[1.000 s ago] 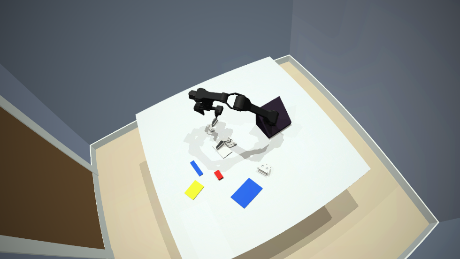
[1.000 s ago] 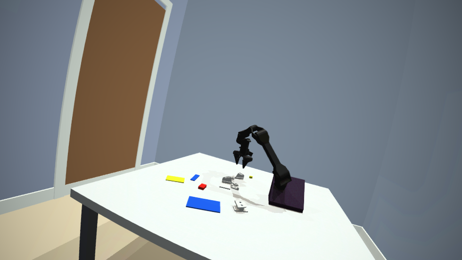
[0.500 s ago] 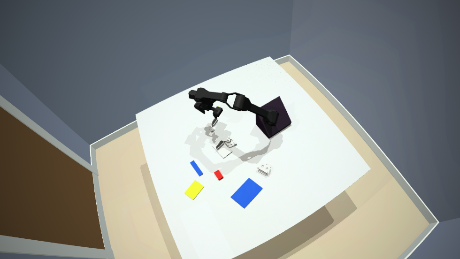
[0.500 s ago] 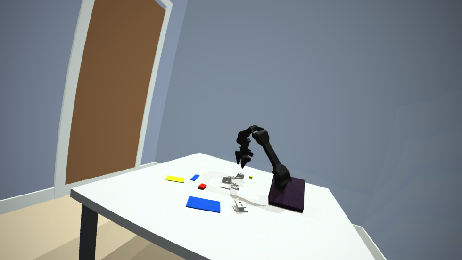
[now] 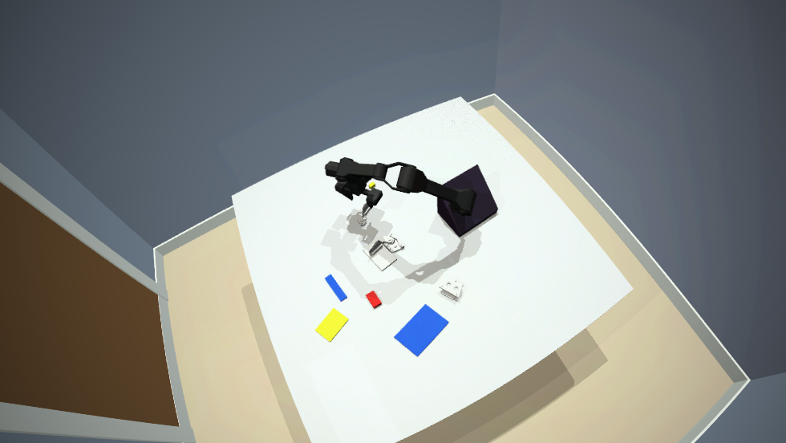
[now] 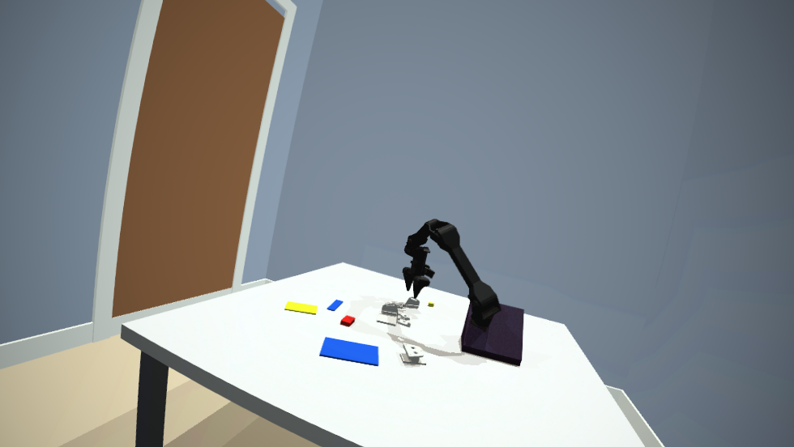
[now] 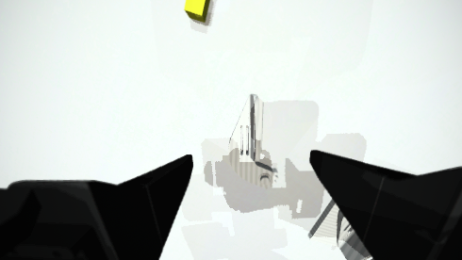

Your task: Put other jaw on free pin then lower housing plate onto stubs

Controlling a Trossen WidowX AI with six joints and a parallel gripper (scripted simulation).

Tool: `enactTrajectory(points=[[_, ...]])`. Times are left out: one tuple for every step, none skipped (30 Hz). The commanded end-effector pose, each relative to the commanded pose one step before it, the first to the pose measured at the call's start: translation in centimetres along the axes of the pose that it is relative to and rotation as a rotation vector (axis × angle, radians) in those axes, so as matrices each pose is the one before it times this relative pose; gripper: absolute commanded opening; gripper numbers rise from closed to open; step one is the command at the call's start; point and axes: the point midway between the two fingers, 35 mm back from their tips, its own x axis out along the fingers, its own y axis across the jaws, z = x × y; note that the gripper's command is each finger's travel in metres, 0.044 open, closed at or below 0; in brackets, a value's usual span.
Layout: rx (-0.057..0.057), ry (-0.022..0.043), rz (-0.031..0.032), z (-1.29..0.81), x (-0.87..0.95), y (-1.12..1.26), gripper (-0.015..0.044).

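The loose grey jaw [image 5: 360, 220] [image 6: 411, 303] [image 7: 255, 127] lies on the table, its long blade seen nearly edge-on in the wrist view. My gripper [image 5: 360, 201] [image 6: 411, 293] [image 7: 251, 157] is open and empty above it; in the wrist view the jaw shows between the separated fingertips. The base [image 5: 384, 261] [image 6: 386, 321] carries the other grey jaw [image 5: 376, 248] [image 6: 389, 308]. The right finger partly covers this assembly in the wrist view. The free pin is too small to tell. The white housing plate [image 5: 451, 286] [image 6: 412, 351], with round holes, stands apart, tilted.
A small yellow block [image 5: 372, 184] [image 6: 430, 304] [image 7: 197, 8] lies beyond the loose jaw. A red block [image 5: 373, 299] [image 6: 347, 321], a narrow blue strip [image 5: 335, 287] [image 6: 335, 304], a yellow plate [image 5: 331, 324] [image 6: 300, 307] and a large blue plate [image 5: 421, 330] [image 6: 349, 351] lie elsewhere on the table.
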Motion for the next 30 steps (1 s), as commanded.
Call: enactTrajectory(points=[[0.0062, 0.00319, -0.00157, -0.009, 0.234, -0.019, 0.0440], [0.0000, 0.00002, 0.00003, -0.008, 0.138, 0.014, 0.0440], [0.0000, 0.00003, 0.00003, -0.009, 0.167, 0.016, 0.0440], [0.0000, 0.00003, 0.00003, -0.009, 0.167, 0.015, 0.0440], [0.0000, 0.00003, 0.00003, -0.009, 0.167, 0.014, 0.0440], [0.0000, 0.00003, 0.00002, -0.008, 0.166, 0.013, 0.0440], [0.0000, 0.00003, 0.00002, -0.008, 0.166, 0.013, 0.0440], [0.0000, 0.00003, 0.00001, -0.008, 0.166, 0.012, 0.0440], [0.0000, 0.00003, 0.00001, -0.007, 0.166, 0.011, 0.0440], [0.0000, 0.00004, 0.00001, -0.007, 0.166, 0.011, 0.0440], [0.0000, 0.00004, 0.00000, -0.007, 0.166, 0.010, 0.0440], [0.0000, 0.00004, 0.00000, -0.006, 0.166, 0.009, 0.0440], [0.0000, 0.00004, -0.00001, -0.006, 0.166, 0.008, 0.0440], [0.0000, 0.00004, -0.00001, -0.006, 0.166, 0.008, 0.0440], [0.0000, 0.00004, -0.00002, -0.005, 0.166, 0.007, 0.0440], [0.0000, 0.00004, -0.00002, -0.005, 0.165, 0.006, 0.0440], [0.0000, 0.00005, -0.00002, -0.005, 0.165, 0.006, 0.0440], [0.0000, 0.00005, -0.00003, -0.004, 0.165, 0.005, 0.0440], [0.0000, 0.00005, -0.00003, -0.004, 0.165, 0.004, 0.0440], [0.0000, 0.00005, -0.00004, -0.003, 0.165, 0.003, 0.0440], [0.0000, 0.00005, -0.00004, -0.003, 0.165, 0.003, 0.0440], [0.0000, 0.00005, -0.00004, -0.003, 0.165, 0.002, 0.0440], [0.0000, 0.00005, -0.00005, -0.002, 0.165, 0.001, 0.0440], [0.0000, 0.00005, -0.00005, -0.002, 0.164, 0.001, 0.0440], [0.0000, 0.00006, -0.00006, -0.002, 0.164, 0.000, 0.0440], [0.0000, 0.00006, -0.00006, -0.001, 0.164, -0.001, 0.0440], [0.0000, 0.00006, -0.00007, -0.001, 0.164, -0.001, 0.0440], [0.0000, 0.00006, -0.00007, 0.000, 0.164, -0.002, 0.0440], [0.0000, 0.00006, -0.00007, 0.000, 0.164, -0.003, 0.0440], [0.0000, 0.00006, -0.00008, 0.000, 0.163, -0.003, 0.0440]])
